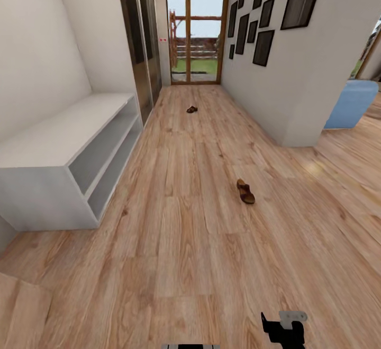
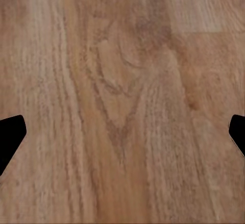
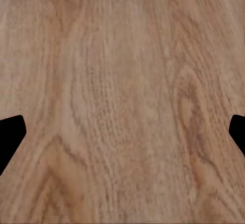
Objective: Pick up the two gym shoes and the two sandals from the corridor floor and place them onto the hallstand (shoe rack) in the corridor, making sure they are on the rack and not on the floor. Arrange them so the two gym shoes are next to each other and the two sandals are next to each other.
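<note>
One dark brown sandal [image 1: 245, 191] lies on the wood plank corridor floor [image 1: 180, 243], right of centre in the head view. A second sandal [image 1: 191, 109] lies much farther down the corridor, towards the glass door. The gym shoes are out of view. My left gripper [image 2: 122, 137] hangs open over bare planks, its black fingertips [image 2: 10, 137] far apart. My right gripper [image 3: 122, 137] is open the same way, with nothing between its fingertips [image 3: 10, 137]. A dark part of my right arm [image 1: 284, 329] shows at the head view's lower edge.
A pale grey-white low unit [image 1: 58, 142] with a bench top and two open shelves stands along the left wall; I cannot tell whether it is the hallstand. Mirrored closet doors [image 1: 142, 42] follow it. A wall corner [image 1: 296, 137] juts in at right, with a blue seat [image 1: 350, 104] behind it.
</note>
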Available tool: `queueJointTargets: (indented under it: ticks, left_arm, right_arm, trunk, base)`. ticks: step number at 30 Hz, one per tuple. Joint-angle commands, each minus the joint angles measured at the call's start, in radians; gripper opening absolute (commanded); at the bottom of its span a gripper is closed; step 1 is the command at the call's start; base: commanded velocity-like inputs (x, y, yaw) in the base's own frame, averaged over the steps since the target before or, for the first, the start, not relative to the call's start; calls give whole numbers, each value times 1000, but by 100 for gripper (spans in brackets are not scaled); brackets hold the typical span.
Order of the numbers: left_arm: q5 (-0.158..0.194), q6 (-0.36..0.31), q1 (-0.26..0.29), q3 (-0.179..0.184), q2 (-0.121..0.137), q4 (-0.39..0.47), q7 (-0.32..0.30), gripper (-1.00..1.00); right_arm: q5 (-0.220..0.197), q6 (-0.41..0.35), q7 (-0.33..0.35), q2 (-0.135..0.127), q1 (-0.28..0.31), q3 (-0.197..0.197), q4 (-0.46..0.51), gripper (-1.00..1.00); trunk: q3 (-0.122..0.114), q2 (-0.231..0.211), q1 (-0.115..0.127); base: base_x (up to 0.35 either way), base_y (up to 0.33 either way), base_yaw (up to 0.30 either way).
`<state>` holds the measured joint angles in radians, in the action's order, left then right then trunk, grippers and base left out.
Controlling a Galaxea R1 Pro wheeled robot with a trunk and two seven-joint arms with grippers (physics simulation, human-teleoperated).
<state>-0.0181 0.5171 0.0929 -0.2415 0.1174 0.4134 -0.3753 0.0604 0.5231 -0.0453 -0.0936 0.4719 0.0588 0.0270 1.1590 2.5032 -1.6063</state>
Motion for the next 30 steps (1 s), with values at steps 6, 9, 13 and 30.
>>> queueJointTargets:
  ticks: [6,9,13,30]
  left_arm:
    - [-2,1,1,-7,-1,-1,-10,100]
    - [-2,1,1,-8,-1,-1,-10,100]
    - [-2,1,1,-7,-1,-1,-10,100]
    - [-2,1,1,-8,-1,-1,-10,100]
  right_arm:
    - [6,3,-2,0,1,6,-1,100]
    - [6,3,-2,0,1,6,-1,100]
    - [7,3,-2,0,1,6,-1,100]
    - [6,3,-2,0,1,6,-1,100]
  trunk:
    - [1,0,0]
    - [1,0,0]
    - [1,0,0]
    - [1,0,0]
  base:
    - [339,9,0]
    - [339,2,0]
    - [339,0,0]
    - [339,0,0]
